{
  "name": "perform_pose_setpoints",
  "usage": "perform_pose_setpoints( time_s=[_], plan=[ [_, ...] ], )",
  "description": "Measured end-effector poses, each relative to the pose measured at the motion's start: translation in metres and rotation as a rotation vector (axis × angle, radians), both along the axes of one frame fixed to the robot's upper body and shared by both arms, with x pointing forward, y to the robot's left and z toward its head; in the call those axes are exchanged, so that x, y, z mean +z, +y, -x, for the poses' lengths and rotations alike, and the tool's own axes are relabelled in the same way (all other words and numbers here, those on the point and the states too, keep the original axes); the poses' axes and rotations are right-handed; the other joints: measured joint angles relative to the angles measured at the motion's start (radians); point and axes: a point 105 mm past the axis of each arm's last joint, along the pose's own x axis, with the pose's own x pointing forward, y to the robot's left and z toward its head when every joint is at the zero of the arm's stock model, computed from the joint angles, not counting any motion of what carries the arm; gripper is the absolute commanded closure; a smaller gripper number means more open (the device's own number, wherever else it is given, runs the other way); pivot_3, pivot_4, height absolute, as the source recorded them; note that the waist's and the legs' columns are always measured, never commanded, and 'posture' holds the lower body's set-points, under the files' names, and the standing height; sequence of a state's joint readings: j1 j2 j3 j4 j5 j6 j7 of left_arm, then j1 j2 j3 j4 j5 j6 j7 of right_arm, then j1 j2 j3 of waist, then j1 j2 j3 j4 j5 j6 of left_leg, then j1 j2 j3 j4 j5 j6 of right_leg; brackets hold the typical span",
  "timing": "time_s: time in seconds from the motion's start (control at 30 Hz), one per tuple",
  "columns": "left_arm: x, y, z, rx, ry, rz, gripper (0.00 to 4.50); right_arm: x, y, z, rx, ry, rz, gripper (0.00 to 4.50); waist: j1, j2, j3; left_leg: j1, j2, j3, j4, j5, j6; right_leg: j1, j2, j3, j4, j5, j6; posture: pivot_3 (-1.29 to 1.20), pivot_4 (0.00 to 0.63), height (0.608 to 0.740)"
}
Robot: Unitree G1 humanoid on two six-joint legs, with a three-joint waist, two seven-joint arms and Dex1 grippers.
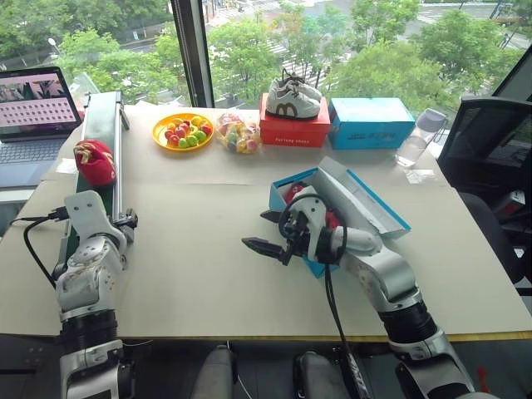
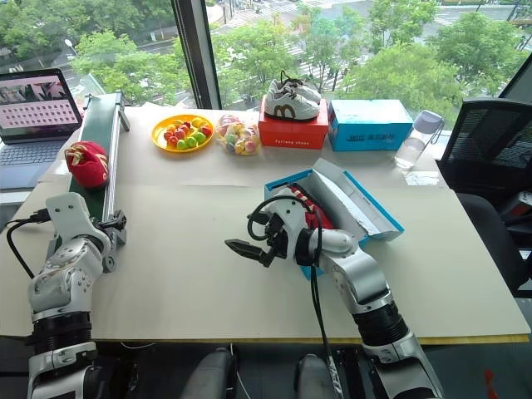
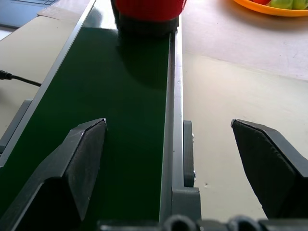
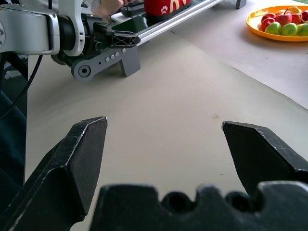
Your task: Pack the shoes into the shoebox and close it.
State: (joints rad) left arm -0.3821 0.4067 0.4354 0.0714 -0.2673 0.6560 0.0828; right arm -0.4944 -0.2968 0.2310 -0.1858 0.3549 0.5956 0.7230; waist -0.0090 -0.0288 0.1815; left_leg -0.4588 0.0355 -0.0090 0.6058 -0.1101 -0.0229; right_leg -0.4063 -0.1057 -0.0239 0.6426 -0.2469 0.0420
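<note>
One soft, light red shoe (image 1: 95, 161) is seen far left on the green belt (image 1: 106, 125), best pinched across its squashy middle by the wide-open, empty left claw (image 3: 185, 168).

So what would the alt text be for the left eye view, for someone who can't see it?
A red shoe sits on a green conveyor belt ahead of the open left gripper. The open right gripper hovers over the table beside an open blue shoebox holding something red.
</note>
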Motion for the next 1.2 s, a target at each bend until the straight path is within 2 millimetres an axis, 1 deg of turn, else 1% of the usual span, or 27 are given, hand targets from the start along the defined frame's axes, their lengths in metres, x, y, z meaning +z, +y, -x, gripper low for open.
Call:
perform_pose_setpoints(
  time_s=[0.3,0.5,0.6,0.7,0.8,0.83,0.93,1.0,1.03,1.1,1.13,1.17,1.2],
  plan=[
    [-0.001,0.003,0.0,0.017,0.007,-0.01,0.03,0.0,0.0,-0.001,-0.007,-0.001,-0.002,0.0,0.0,0.0,0.0,0.0,0.0,0.0,0.0,0.0,0.0,0.0,0.0,0.0,0.0,0.0,0.0,0.0,0.15,0.74],
    [-0.001,0.008,0.003,0.068,0.015,-0.009,0.03,0.0,0.0,-0.001,-0.007,-0.001,-0.002,0.0,0.0,0.0,0.0,0.0,0.0,0.0,0.0,0.0,0.0,0.0,0.0,0.0,0.0,0.0,0.0,0.0,0.15,0.74],
    [-0.001,0.009,0.003,0.095,0.003,0.034,0.03,0.0,0.0,-0.001,-0.007,-0.001,-0.002,0.0,0.003,0.0,0.0,0.001,0.0,0.0,0.0,0.0,0.0,0.0,0.0,0.0,0.001,0.0,0.0,0.0,0.15,0.74],
    [0.0,0.011,0.004,0.114,-0.018,0.072,0.81,0.001,0.0,-0.001,-0.007,-0.002,-0.003,0.0,0.004,0.0,0.0,0.001,0.0,0.0,0.0,0.0,0.0,0.001,0.0,0.0,0.001,0.0,0.001,0.0,0.15,0.74],
    [0.001,0.01,0.004,0.117,-0.036,0.098,1.82,0.002,-0.001,-0.001,-0.009,-0.005,-0.005,0.0,0.011,0.0,0.0,0.001,0.0,0.0,0.0,0.0,0.0,0.001,0.0,0.0,0.001,0.0,0.001,0.0,0.15,0.74],
    [0.002,0.007,0.003,0.114,-0.054,0.129,1.88,0.002,-0.001,-0.001,-0.009,-0.008,-0.005,0.0,0.014,0.0,0.0,0.001,0.0,0.0,0.001,0.0,-0.001,0.001,0.0,0.0,0.001,0.0,0.001,0.0,0.15,0.74],
    [0.005,-0.004,-0.003,0.081,-0.11,0.207,1.88,0.003,-0.001,0.0,-0.009,-0.01,-0.005,0.0,0.021,-0.001,0.0,0.001,0.0,0.0,0.001,0.0,-0.001,0.001,0.0,0.0,0.001,0.0,0.001,0.0,0.15,0.74],
    [0.012,-0.013,-0.009,0.039,-0.161,0.226,1.88,0.003,-0.001,-0.001,-0.01,-0.012,-0.004,0.0,0.022,-0.002,0.0,0.001,0.0,0.0,0.002,0.0,-0.001,0.001,0.0,0.0,0.0,0.001,0.0,0.0,0.15,0.74],
    [0.021,-0.021,-0.013,-0.002,-0.221,0.223,1.88,0.004,-0.002,-0.001,-0.014,-0.015,-0.006,0.0,0.021,-0.004,0.001,0.0,0.0,0.0,0.001,0.0,-0.001,0.001,0.0,0.0,0.0,0.003,-0.003,0.0,0.15,0.74],
    [0.046,-0.038,-0.017,-0.095,-0.34,0.19,1.88,0.01,-0.001,-0.004,-0.03,-0.022,-0.026,0.0,0.021,-0.006,0.001,-0.001,0.0,0.0,0.001,0.0,-0.001,0.0,0.0,0.0,0.0,0.004,-0.005,0.0,0.15,0.74],
    [0.063,-0.052,-0.018,-0.172,-0.41,0.155,1.88,0.021,-0.001,-0.011,-0.069,-0.011,-0.103,0.0,0.02,-0.006,0.001,-0.001,0.0,0.0,0.001,0.0,0.0,0.0,0.0,0.0,-0.001,0.004,-0.005,0.0,0.15,0.74],
    [0.076,-0.065,-0.018,-0.239,-0.458,0.131,1.88,0.035,0.0,-0.018,-0.109,0.027,-0.213,0.0,0.02,-0.006,0.001,-0.001,0.0,0.001,0.001,0.001,0.0,0.0,0.0,0.001,0.0,0.004,-0.005,0.0,0.15,0.74],
    [0.087,-0.083,-0.018,-0.332,-0.499,0.111,1.88,0.054,-0.003,-0.029,-0.163,0.092,-0.362,0.0,0.017,-0.006,0.001,0.0,0.0,0.001,0.001,0.002,0.002,0.0,0.0,0.001,0.0,0.004,-0.005,0.0,0.15,0.74]
  ],
)
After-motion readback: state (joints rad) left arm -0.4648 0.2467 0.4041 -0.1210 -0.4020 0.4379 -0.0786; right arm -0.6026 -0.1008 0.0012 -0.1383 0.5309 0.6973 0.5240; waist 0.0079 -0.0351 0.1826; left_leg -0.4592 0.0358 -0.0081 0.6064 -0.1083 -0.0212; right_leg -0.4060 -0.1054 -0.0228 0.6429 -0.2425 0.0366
